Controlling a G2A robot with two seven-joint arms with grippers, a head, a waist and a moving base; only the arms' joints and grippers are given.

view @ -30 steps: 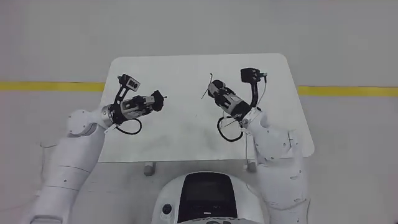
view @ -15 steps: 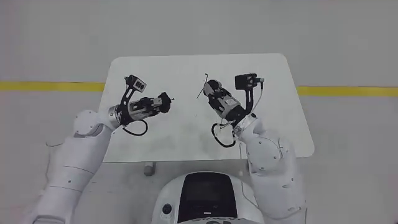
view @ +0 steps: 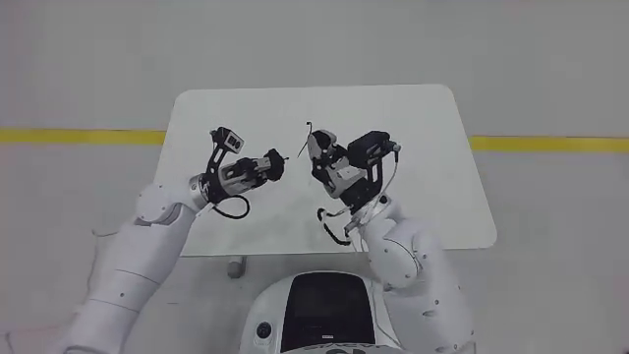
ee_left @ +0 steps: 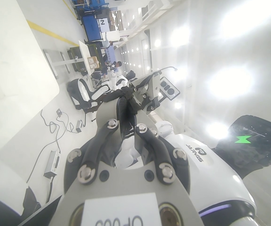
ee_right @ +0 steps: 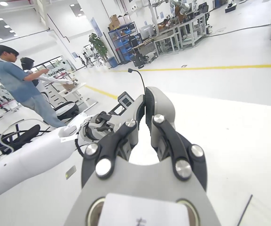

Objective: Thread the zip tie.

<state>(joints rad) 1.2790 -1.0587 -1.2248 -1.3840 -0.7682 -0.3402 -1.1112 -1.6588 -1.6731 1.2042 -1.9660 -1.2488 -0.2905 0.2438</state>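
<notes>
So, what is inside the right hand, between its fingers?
A thin black zip tie is clamped in the right hand; its curved end sticks out past the fingertips. The part between the pads is covered.

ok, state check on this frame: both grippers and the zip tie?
right gripper: shut on the zip tie, over the table.
zip tie: pinched between the fingers, free end sticks up and curves over; no loop, not threaded.
left gripper: shut, facing the right gripper, apart from the tie; can't tell if it holds anything.
</notes>
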